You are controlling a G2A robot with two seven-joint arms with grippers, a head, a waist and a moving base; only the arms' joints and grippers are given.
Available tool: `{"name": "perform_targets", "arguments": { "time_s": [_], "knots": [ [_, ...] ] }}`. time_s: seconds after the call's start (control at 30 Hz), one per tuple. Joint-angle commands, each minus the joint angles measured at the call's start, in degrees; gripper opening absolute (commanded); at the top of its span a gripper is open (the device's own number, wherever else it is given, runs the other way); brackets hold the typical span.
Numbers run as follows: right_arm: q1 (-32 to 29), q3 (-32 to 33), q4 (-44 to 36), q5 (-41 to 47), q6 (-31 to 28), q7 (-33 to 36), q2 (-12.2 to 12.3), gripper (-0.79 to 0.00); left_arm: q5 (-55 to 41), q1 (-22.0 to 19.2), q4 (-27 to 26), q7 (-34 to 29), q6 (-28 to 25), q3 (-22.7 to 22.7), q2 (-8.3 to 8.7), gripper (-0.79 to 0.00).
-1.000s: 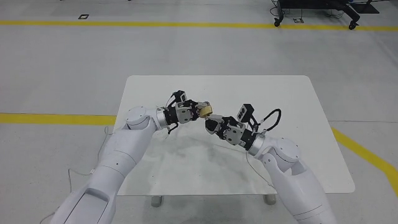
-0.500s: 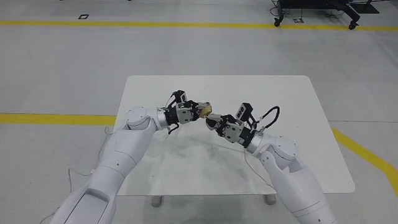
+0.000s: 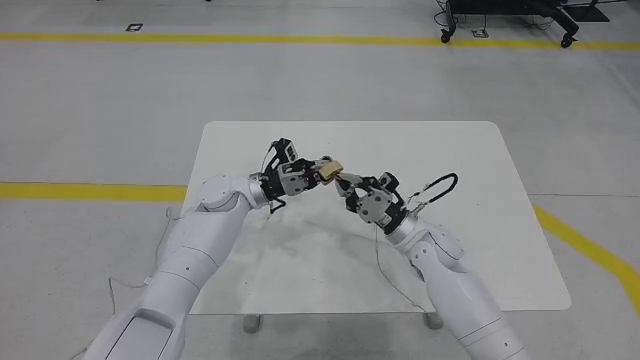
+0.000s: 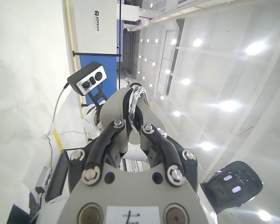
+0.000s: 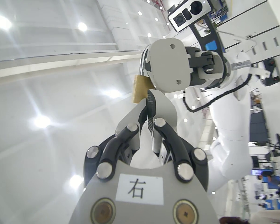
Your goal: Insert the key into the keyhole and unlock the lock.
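Above the white table (image 3: 470, 150), the right arm has swung in and rolled its wrist. The right gripper (image 3: 346, 183), pinched tight with the key hidden, now sits just beside the brass lock (image 3: 329, 169), clamped and raised slightly by the left gripper (image 3: 311, 173).
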Motion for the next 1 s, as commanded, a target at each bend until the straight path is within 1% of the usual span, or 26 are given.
{"name": "perform_targets", "arguments": {
  "time_s": [0.0, 0.1, 0.27, 0.4, 0.5, 0.67, 0.8, 0.97],
  "knots": [
    [0.77, -0.07, 2.24, 3.79, 1.15, 2.17, -0.19, -0.785, 1.27, 0.67, -0.89, 1.46, -2.49, -0.31, 0.14, -0.785],
    [1.64, -0.17, 3.94, 4.17, 1.34, 3.64, -0.27, -0.785, 1.89, 1.66, -2.19, 2.34, -3.76, -0.65, 0.29, -0.785],
    [1.88, -0.19, 3.85, 2.0, 1.63, 4.81, -0.1, -0.785, 2.94, 2.64, -3.71, 3.23, -4.29, -1.05, 0.52, -0.785],
    [1.72, -0.17, 2.79, -3.25, 0.31, 6.36, 0.3, -0.785, 3.29, 3.18, -4.52, 3.6, -4.31, -1.29, 0.65, -0.785],
    [0.6, 0.11, 1.13, -7.55, -2.64, 7.12, 0.63, -0.785, 3.38, 3.5, -4.97, 3.63, -4.18, -1.48, 0.73, -0.785],
    [-2.22, 2.3, -2.73, -9.93, -4.87, 8.02, 1.27, -0.785, 3.57, 3.84, -5.62, 3.17, -3.96, -1.56, 0.84, -0.785],
    [-3.99, 3.96, -5.19, -10.36, -4.91, 7.9, 1.68, -0.785, 3.51, 3.88, -5.87, 2.05, -3.59, -1.53, 0.91, -0.785],
    [-4.35, 4.92, -5.75, -10.28, -3.95, 7.76, 1.95, -0.785, 3.28, 3.8, -5.98, 0.66, -3.41, -1.56, 0.98, -0.785]
  ]
}}
